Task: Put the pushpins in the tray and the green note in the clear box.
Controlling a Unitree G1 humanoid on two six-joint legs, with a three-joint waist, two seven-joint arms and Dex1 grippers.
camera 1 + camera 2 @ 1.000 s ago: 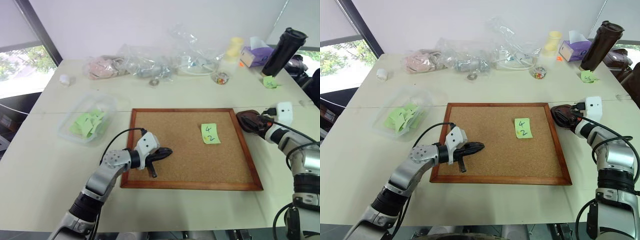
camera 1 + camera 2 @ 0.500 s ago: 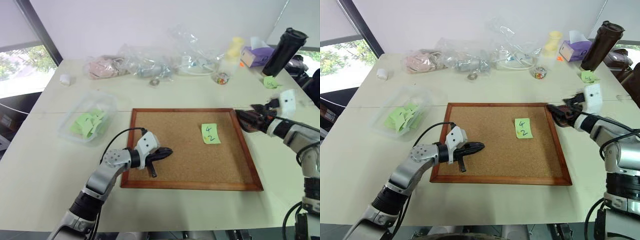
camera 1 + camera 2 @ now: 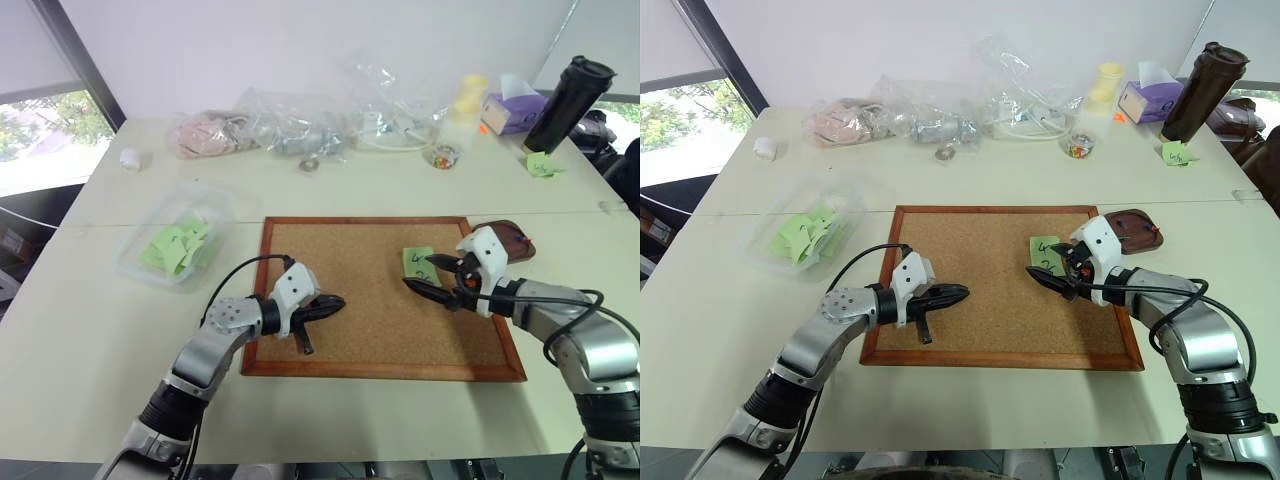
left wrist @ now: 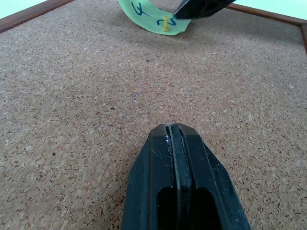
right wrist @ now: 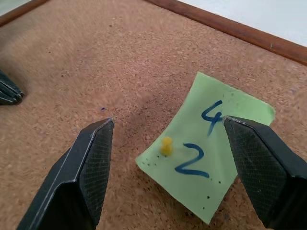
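The right gripper (image 3: 1052, 270) is hovering over the right part of the cork board (image 3: 980, 300), near the centre-right of the head view, its jaws spread wide and holding nothing. In the right wrist view the two black fingers (image 5: 91, 163) are standing on either side of the green note (image 5: 211, 143) — the one marked "4" over "2" — which is lying on the cork with its edge curling up a little. A single yellow pushpin (image 5: 166, 145) is sticking through the note beside the "2", pinning it to the board. The left gripper (image 3: 952, 294) is sitting low over the left part of the board, left of centre in the frame, its jaws clenched together on nothing; the left wrist view shows the two pads pressed flat against each other above bare cork. The tray (image 3: 1138, 231) is lying on the bench just off the board's right edge, at centre-right of the frame. The clear box (image 3: 805, 235) is resting on the bench at the left of the frame, well apart from the board's note, with several light-green notes (image 3: 800, 232) already lying inside it.
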